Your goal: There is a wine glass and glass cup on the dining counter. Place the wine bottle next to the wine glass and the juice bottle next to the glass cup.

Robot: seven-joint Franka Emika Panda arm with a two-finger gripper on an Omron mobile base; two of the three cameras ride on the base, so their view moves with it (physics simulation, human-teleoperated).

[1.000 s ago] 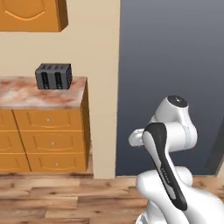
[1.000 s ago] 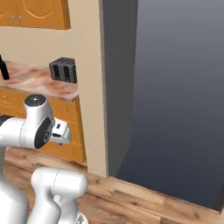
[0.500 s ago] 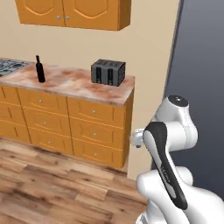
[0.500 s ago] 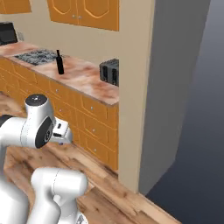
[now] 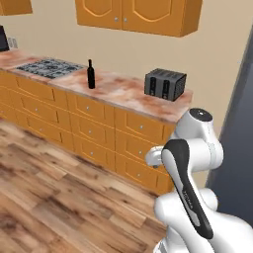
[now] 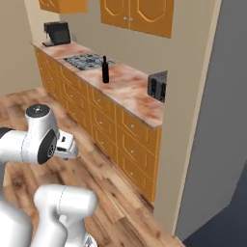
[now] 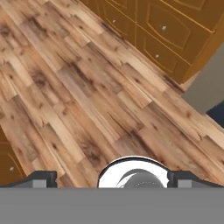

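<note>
Wine bottle [image 5: 91,74] stands mid-counter [image 5: 123,91] near the cooktop [image 5: 49,67]; I can't tell the gripper's jaw state, and a rushed reach from this far off could topple that slim bottle.

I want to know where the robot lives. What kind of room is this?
It looks like a kitchen: a stovetop set into a stone counter, a toaster, wooden cabinets above, and a black wine bottle on the counter.

Both base views look forward from behind the arm, sharing the tabletop [image 5: 123,91] and toaster [image 5: 165,84]; hand view faces down at the floor [image 7: 87,96].
</note>
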